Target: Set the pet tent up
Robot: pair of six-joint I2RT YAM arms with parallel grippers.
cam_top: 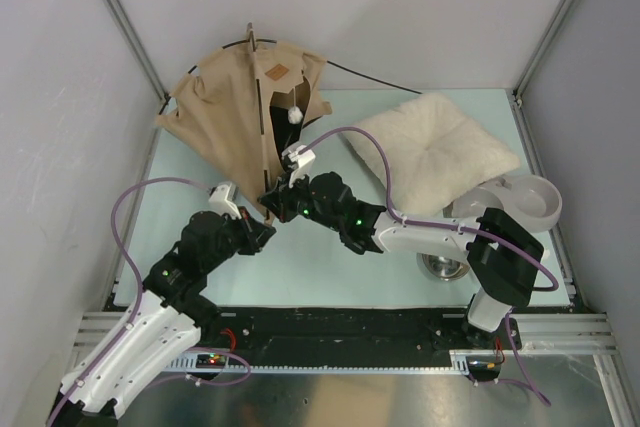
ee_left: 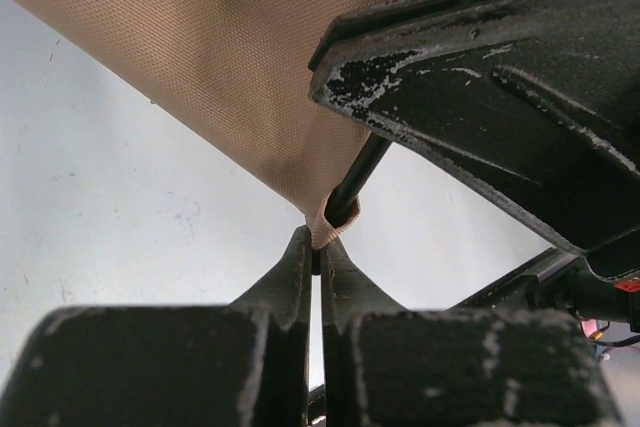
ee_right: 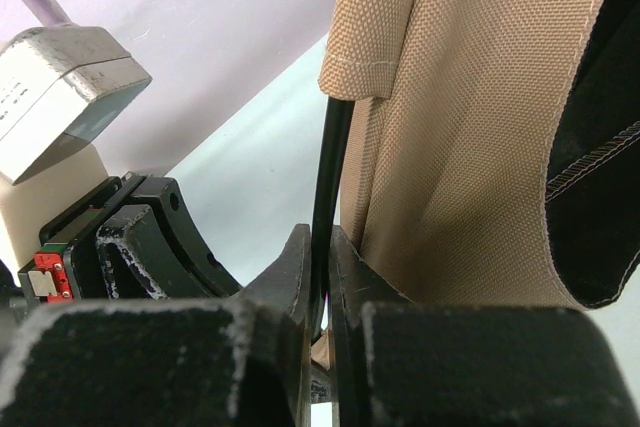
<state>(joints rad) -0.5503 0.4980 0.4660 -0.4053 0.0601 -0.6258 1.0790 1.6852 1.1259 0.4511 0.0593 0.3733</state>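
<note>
Pinching pet tent (ee_right: 470, 127) pole (ee_right: 328, 167), right gripper (ee_right: 320, 243) closed.

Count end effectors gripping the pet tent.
2. Left end effector pinches the pet tent's fabric corner; right end effector clamps its black pole.

The pet tent (cam_top: 225, 117) was tan with a fine woven pattern, and its pole (ee_right: 328, 167) was black. Its pom-pom (cam_top: 294, 115) was white, and the small label (cam_top: 275, 73) seemed brown. The fluffy pillow (cam_top: 435, 147) was cream, the surface (cam_top: 330, 267) pale green, and the cables (cam_top: 346, 130) purple.
</note>
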